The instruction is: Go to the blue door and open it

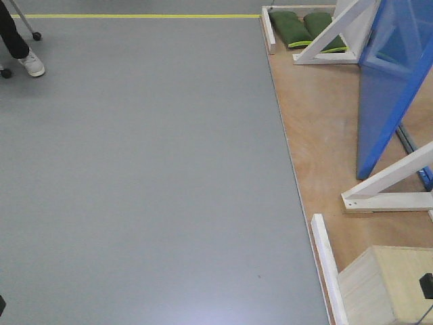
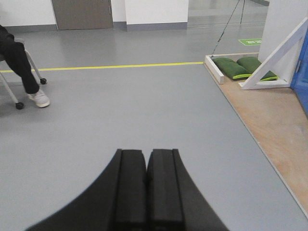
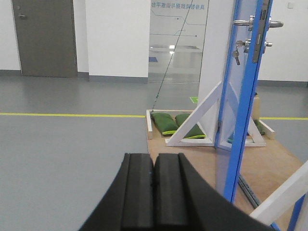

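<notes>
The blue door [image 3: 244, 110] stands upright on the wooden platform, in from its left edge, ahead and rightward of the right tool [image 3: 154, 161], the nearer one. That tool and the left tool [image 2: 146, 156] are both clenched empty.

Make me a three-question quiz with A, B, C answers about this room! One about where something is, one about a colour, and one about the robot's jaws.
1. Where do the green bags lie?
A) on the wooden platform
B) beside the person's shoe
C) on top of the door

2. What colour is the line across the grey floor?
A) red
B) yellow
C) white

3. How are the right gripper's jaws?
A) wide open
B) shut together
C) holding the door handle

Answers:
1 A: they sit on the wood beside a white brace.
2 B: it is bright yellow.
3 B: no gap shows between them.
</notes>
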Available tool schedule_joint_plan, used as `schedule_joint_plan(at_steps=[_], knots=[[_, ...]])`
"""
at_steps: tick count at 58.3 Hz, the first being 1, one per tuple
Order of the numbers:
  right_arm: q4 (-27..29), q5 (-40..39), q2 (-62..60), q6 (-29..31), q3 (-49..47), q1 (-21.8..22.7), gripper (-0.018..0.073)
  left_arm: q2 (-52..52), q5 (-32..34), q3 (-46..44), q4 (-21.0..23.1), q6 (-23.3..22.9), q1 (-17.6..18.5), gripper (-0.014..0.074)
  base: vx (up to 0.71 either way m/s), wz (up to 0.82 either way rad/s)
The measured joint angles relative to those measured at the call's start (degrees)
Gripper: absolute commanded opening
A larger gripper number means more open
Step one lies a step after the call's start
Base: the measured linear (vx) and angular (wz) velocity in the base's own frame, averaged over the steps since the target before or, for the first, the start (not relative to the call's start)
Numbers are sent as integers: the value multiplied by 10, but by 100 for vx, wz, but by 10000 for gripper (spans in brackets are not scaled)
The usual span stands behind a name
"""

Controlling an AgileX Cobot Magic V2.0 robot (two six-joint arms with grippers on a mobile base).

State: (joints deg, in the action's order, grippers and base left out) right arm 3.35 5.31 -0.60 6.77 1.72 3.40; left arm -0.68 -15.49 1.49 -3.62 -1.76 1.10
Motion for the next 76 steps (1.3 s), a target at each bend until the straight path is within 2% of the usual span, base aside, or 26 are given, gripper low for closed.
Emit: schedule_joint_plan(at_steps=[76], knots=[[0,0,0,0,0,0,12,0,0,0,0,0,0,73,41,-4]])
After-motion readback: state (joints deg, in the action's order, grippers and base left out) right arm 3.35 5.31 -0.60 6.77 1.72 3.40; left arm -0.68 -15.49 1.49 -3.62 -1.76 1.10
